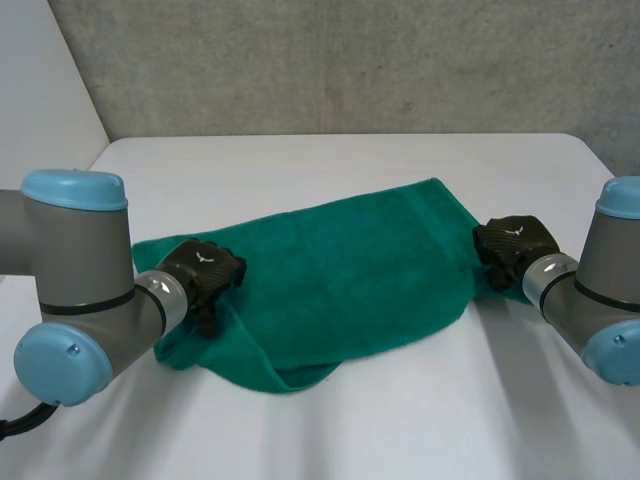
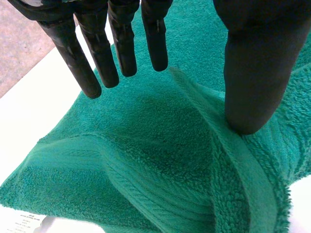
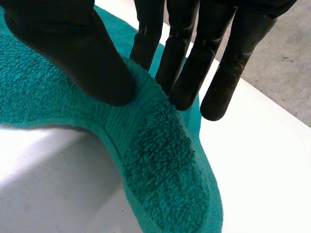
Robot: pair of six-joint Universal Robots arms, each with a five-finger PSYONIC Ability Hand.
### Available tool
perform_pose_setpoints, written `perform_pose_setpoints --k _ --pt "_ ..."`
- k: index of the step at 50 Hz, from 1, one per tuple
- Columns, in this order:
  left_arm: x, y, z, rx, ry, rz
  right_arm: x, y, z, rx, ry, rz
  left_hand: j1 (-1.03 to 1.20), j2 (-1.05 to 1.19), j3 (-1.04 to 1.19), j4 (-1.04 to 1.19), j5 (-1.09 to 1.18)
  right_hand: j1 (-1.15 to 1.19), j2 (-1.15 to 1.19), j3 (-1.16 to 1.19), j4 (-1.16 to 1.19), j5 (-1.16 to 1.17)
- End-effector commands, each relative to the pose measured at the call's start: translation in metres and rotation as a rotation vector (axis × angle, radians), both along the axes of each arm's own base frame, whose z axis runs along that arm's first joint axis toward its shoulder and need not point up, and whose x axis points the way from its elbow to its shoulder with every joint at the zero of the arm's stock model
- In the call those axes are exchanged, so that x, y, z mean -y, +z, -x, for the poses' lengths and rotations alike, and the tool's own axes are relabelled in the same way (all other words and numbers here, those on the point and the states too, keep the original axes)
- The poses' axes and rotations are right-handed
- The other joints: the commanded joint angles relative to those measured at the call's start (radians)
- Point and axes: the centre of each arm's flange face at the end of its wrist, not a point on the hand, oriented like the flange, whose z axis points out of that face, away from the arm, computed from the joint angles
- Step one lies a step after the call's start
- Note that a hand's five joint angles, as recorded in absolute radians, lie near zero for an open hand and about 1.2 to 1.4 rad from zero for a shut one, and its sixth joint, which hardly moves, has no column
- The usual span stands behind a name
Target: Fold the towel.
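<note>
We see bare white table [image 1: 330, 165] all round the green towel [image 1: 340, 270], which lies mid-table with its near edge doubled over, hiding what is beneath. Our right hand [image 1: 512, 245] pinches the right edge. Our left hand [image 1: 205, 270] is spread at the left edge, thumb touching the hem.

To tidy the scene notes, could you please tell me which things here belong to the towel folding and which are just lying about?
Belongs to the job: green towel; left hand; right hand.
Just there: white table; grey wall.
</note>
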Motion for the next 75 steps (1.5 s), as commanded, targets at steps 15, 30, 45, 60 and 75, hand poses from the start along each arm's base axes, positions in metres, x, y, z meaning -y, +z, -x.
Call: perform_pose_setpoints --k 15,30,45,60,75 --pt "-0.005 -0.011 0.001 0.074 0.044 -0.026 -0.001 -0.001 0.0 -0.004 0.001 -0.006 0.129 0.123 0.122 0.126 0.123 0.419 0.218 0.212 0.204 0.23" --pt "-0.015 -0.015 0.003 0.107 0.026 -0.081 -0.001 -0.001 0.001 -0.006 0.001 -0.007 0.414 0.408 0.406 0.411 0.407 0.419 0.218 0.212 0.204 0.23" --pt "-0.009 0.035 -0.001 0.04 0.077 0.088 -0.006 0.018 0.003 -0.102 0.034 0.006 0.933 0.928 0.926 0.93 0.927 0.419 0.218 0.212 0.204 0.23" --pt "-0.028 0.082 -0.035 -0.057 0.13 0.251 -0.046 0.094 0.031 -0.367 0.097 -0.01 0.933 0.928 0.926 0.93 0.927 0.419 0.218 0.212 0.204 0.23" --pt "-0.031 0.018 -0.034 -0.041 0.097 0.131 -0.022 0.037 0.023 -0.288 0.067 -0.087 0.32 0.314 0.313 0.317 0.313 0.419 0.218 0.212 0.204 0.23"
